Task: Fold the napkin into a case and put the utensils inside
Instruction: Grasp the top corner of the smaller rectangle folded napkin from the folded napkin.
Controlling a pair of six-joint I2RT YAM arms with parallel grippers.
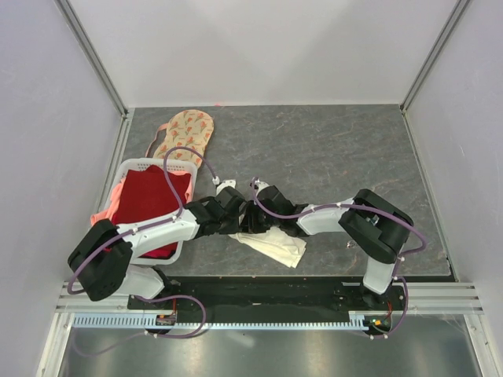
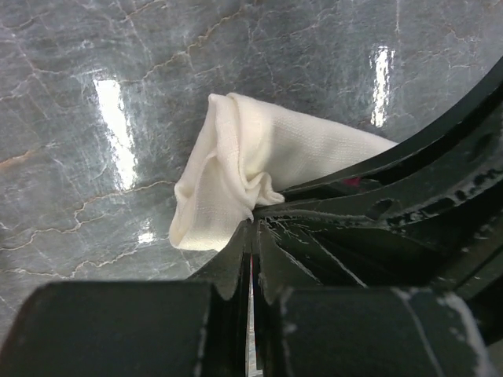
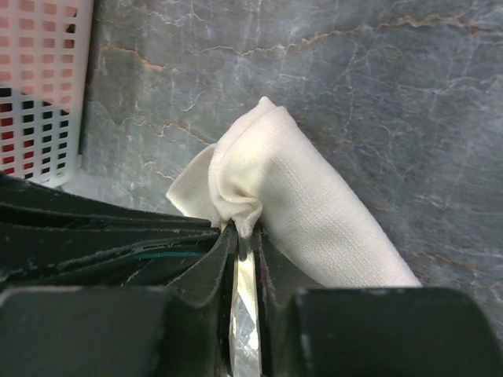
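We start at the left gripper: its jaws are pressed fully together on a puckered fold of the napkin. From that pinch the cloth rises toward 12 o'clock and trails off to 3 o'clock in the wrist view. The right gripper stands at a thin slit, with a gather of the same cloth caught at its tips (how firm that hold is, we cannot tell). From there the fabric runs up to 12 o'clock and back down toward 4 o'clock as a loose doubled band.

From above, the two pinches sit almost together at one end of the cloth. The free length lies flat on the table, running toward 4 o'clock near the near edge and partly under the right forearm. So neither arm is nearer. We judge the coming fold turns on carrying that shared end along this long axis.

Both arms are low and bent inward, the left coming from 8 o'clock and the right from 4 o'clock, with the wrists nearly touching.

At 9 o'clock are the basket, its red cloth and the floral cloth. We find no utensils in any view.
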